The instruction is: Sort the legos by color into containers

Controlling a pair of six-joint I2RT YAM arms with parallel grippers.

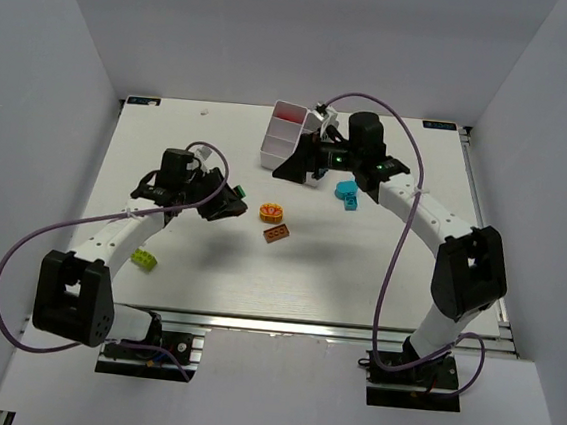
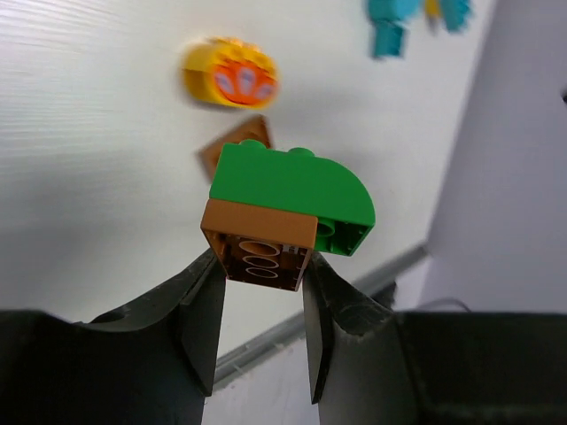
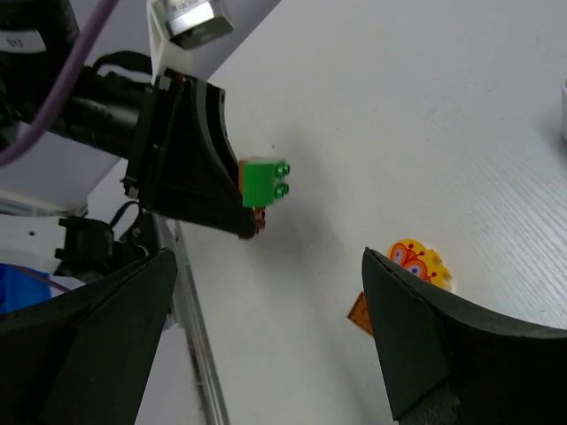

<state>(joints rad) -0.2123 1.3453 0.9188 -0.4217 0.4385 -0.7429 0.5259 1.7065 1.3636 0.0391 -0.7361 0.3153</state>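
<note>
Left gripper (image 2: 261, 292) pinches the orange-brown brick (image 2: 259, 248) of a 2-colour stack, green brick (image 2: 288, 190) on top. Yellow round piece (image 2: 232, 74) & brown plate (image 2: 239, 146) lie on the table beyond its jaws. Right gripper (image 3: 266, 266) is spread wide, empty, stack ahead btwn its jaws; white bins (image 1: 274, 153) just beside it. Prob. next: right shd clamp green only, pull straight off the studs. No writing readable.

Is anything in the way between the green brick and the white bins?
Probably: the open right tool hangs just before the white bins, near the path from the green-brown stack in the left tool.
</note>
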